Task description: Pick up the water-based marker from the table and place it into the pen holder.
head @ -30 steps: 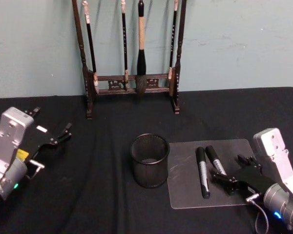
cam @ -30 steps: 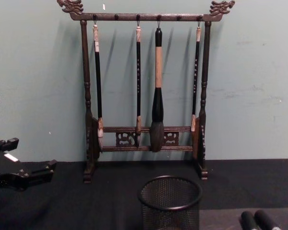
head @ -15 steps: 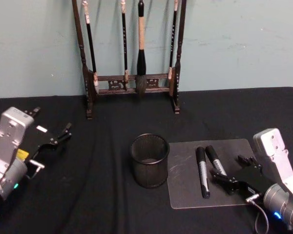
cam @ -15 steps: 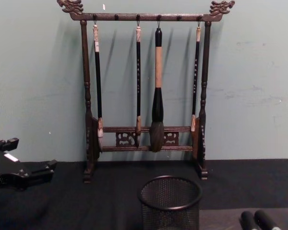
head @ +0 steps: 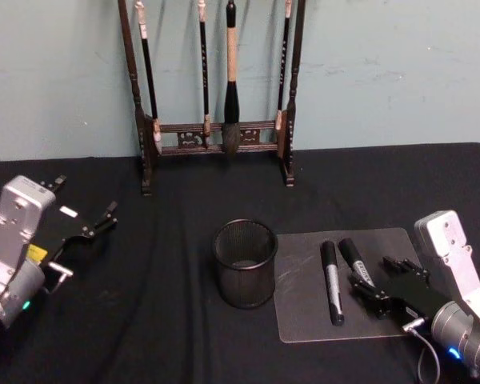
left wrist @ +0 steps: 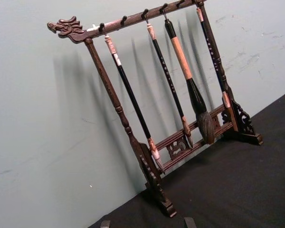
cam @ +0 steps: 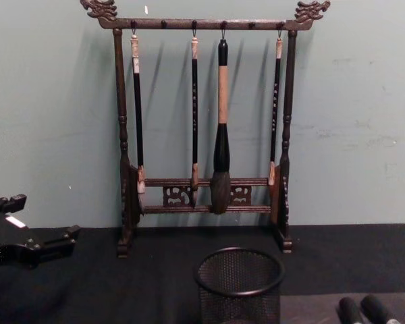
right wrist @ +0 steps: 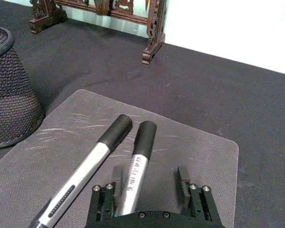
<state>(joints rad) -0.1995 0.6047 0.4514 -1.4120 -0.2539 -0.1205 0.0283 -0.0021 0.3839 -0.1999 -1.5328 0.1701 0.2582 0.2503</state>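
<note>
Step in hand: grasp approach, nothing lifted yet. Right gripper [head: 376,290] sits low at the lower right of the head view, over the mat [head: 304,320]. Its fingers are spread and straddle the barrel of the marker [head: 354,258]. They aren't pinching it.

In the right wrist view the gripper [right wrist: 149,178] isn't centred. The marker [right wrist: 138,159] runs close to one finger [right wrist: 116,176] and there's a clear gap to the other. Can't tell whether the near finger touches it.

Marker lies flat on the mat, right of centre in the head view. Its long axis runs roughly up-down in frame, tilted a little. Black cap end points to the upper left, toward the wall, and the grey barrel end is under the gripper.

A second marker [head: 330,280] lies just beside it on the left, nearly parallel and close at the caps.

Next move, as a judgement:
- Close on the barrel without nudging the neighbour.
- Lift, then carry left to the pen holder [head: 244,284], which stands just off the mat's left edge.
- Tip the marker upright before release, since it has to drop in end-first.

Left gripper [head: 86,194] is parked at far left, fingers spread, holding nothing.
</note>
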